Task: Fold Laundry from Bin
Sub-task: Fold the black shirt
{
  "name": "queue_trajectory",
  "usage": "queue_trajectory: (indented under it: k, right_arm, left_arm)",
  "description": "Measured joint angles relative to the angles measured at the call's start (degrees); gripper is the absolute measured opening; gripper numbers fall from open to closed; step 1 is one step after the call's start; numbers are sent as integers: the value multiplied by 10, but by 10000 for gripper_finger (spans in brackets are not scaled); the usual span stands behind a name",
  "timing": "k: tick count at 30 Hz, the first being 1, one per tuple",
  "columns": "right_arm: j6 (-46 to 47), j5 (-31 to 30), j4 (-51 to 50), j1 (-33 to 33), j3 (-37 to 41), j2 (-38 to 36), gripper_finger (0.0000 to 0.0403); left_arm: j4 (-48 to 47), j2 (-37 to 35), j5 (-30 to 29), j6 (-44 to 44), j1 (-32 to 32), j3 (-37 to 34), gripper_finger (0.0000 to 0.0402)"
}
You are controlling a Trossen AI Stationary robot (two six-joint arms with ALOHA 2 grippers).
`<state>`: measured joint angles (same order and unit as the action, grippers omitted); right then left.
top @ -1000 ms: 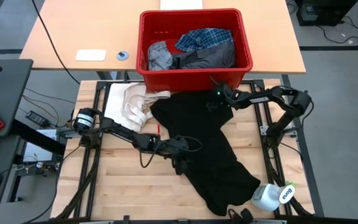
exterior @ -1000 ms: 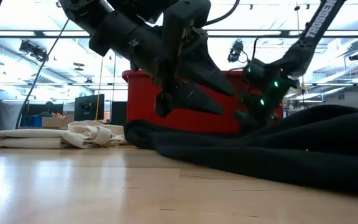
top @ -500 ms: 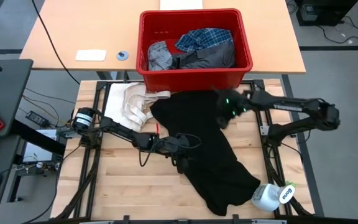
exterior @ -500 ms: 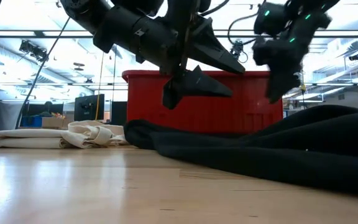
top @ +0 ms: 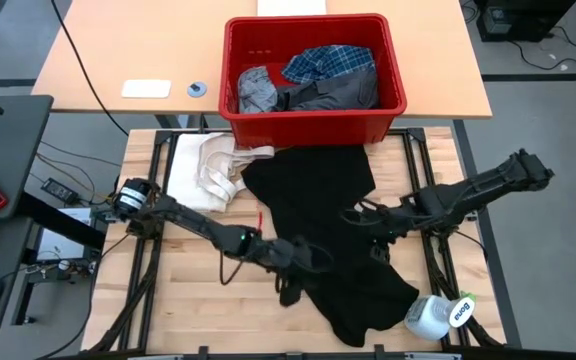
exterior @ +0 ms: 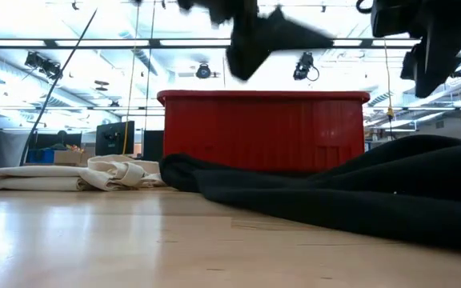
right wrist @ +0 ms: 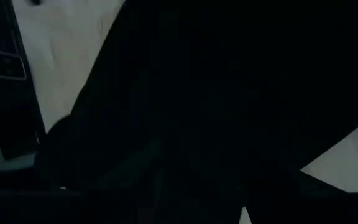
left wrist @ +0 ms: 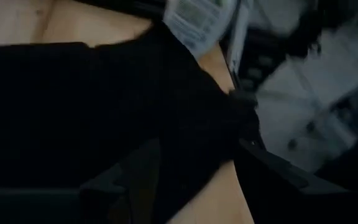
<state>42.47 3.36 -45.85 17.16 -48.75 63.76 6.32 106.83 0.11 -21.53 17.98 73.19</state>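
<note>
From above: the black garment [top: 333, 235] sprawls across the table [top: 188, 310], just in front of the red bin [top: 313, 110], which holds plaid, light grey and dark grey laundry [top: 313, 80]. The left gripper [top: 293, 285] is over the garment's left edge, the right gripper [top: 363, 222] over its middle; whether either grips, I cannot tell. Low view: garment [exterior: 358, 196] flat on the table, bin [exterior: 262, 132] behind, both arms up high. Left wrist: black cloth [left wrist: 73, 112] below. Right wrist: nearly all black cloth [right wrist: 216, 93].

Bright ceiling lights glare in low view; wrist views dim, blurred.
</note>
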Motion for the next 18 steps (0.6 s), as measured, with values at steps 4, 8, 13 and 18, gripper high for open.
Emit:
queue_trajectory:
  k: [4,8,13,18]
  right_arm:
    - [56,-28,0,31,0,-24,198]
    - [83,-89,7,74,6,-54,198]
    - [165,-140,64,135,46,-99,198]
    - [249,-213,122,193,67,-102,198]
  left_arm:
    - [-89,7,-6,57,8,81,208]
    - [-114,29,-1,72,8,127,208]
    - [-105,44,11,111,32,137,207]
    - [-115,55,13,182,62,136,208]
